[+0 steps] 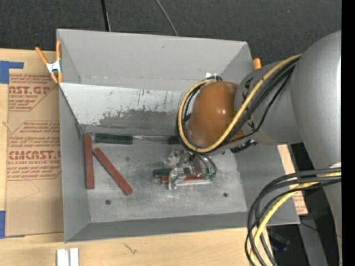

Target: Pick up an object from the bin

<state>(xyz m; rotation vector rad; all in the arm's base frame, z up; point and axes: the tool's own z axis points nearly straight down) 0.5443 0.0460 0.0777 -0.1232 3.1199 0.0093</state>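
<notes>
Small dk green/red obj (194,176), flat, ctr-right on bin (138,198) floor.

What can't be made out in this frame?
1. Camera view: the small green-and-red item at the claw is partly covered by it and too small to identify. Whether it is gripped cannot be told.
2. Camera view: the bin floor toward the right is hidden beneath the orange wrist cover and the grey arm.
</notes>
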